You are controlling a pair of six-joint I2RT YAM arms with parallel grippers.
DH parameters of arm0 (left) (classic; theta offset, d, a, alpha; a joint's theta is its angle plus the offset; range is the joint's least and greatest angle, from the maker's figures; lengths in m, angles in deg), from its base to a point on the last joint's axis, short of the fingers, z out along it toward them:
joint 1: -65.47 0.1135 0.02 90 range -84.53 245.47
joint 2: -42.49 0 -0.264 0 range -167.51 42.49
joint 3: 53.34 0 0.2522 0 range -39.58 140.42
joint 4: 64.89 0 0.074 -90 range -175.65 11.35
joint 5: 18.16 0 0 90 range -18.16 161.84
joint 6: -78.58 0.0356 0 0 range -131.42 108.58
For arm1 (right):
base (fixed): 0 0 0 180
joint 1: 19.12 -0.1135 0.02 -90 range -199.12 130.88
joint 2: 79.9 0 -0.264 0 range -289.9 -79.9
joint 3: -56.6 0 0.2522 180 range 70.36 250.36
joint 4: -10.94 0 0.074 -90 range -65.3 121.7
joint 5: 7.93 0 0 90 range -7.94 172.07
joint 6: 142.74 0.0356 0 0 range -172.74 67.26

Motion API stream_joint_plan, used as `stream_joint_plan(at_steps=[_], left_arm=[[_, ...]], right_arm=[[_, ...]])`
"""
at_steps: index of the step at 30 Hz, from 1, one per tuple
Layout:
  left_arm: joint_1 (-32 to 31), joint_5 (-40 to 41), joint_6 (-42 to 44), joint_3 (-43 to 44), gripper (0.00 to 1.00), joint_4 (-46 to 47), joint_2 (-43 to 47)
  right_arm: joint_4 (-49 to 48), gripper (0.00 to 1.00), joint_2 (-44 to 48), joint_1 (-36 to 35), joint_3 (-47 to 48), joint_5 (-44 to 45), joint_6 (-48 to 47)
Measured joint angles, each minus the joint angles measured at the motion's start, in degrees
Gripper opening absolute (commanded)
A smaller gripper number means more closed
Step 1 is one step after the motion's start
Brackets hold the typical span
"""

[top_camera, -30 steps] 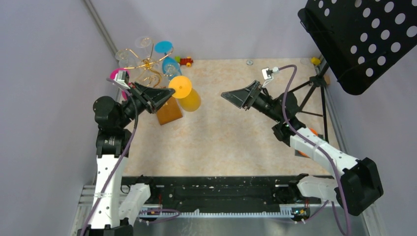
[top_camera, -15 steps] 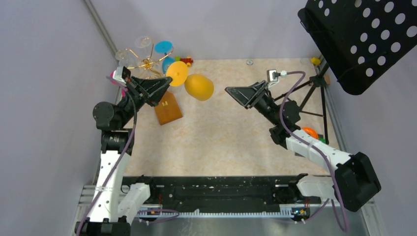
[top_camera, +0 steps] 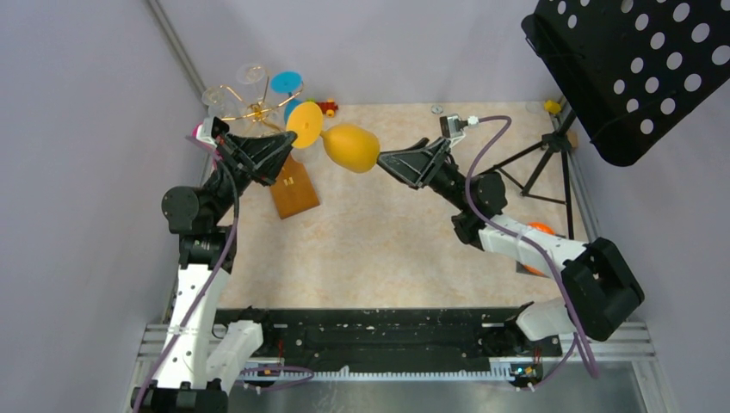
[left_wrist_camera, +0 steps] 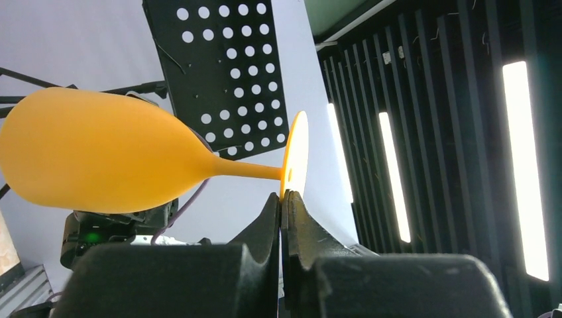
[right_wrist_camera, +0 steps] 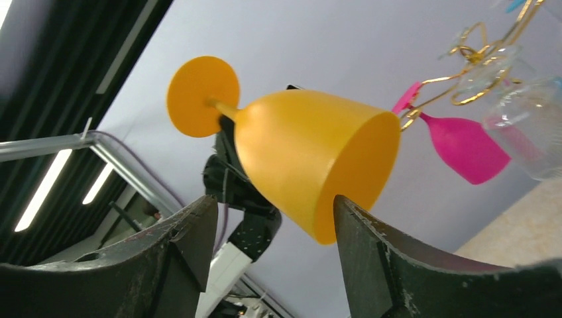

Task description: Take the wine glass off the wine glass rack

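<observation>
My left gripper point(left_wrist_camera: 281, 199) is pinched shut on the foot's rim of the orange wine glass point(left_wrist_camera: 99, 159). My right gripper point(right_wrist_camera: 272, 207) is spread wide with the bowl's mouth between its fingers; I cannot tell whether they touch it. A second ago the glass drooped low and my right arm was well apart, but now it slants less steeply in the air, clear of the gold wine glass rack point(top_camera: 251, 108), so I judge the removal all but done.
</observation>
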Motion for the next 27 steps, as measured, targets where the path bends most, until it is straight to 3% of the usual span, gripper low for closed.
stream_joint_plan(at_steps=[9,18,21,23,27], left_arm=[[-0.5,1.0,-3.5,-0.2,0.0,-0.5,1.1],[-0.5,2.4,-4.7,-3.6,0.0,0.4,4.0],[-0.5,2.7,-4.7,-3.7,0.0,0.4,4.5],[-0.5,3.1,-4.7,-3.7,0.12,0.1,4.8],[-0.5,4.8,-3.5,-3.9,0.62,-1.6,5.4]], right_arm=[[-8.2,0.3,-1.4,-1.3,1.0,0.5,2.5],[-14.5,0.24,-5.4,-2.7,2.3,0.2,4.7],[-14.9,0.08,-5.5,-3.3,2.6,-0.1,4.7],[-15.9,0.01,-5.5,-3.5,2.6,-0.3,5.0],[-18.5,0.0,-5.3,-4.2,3.4,-0.2,5.2]])
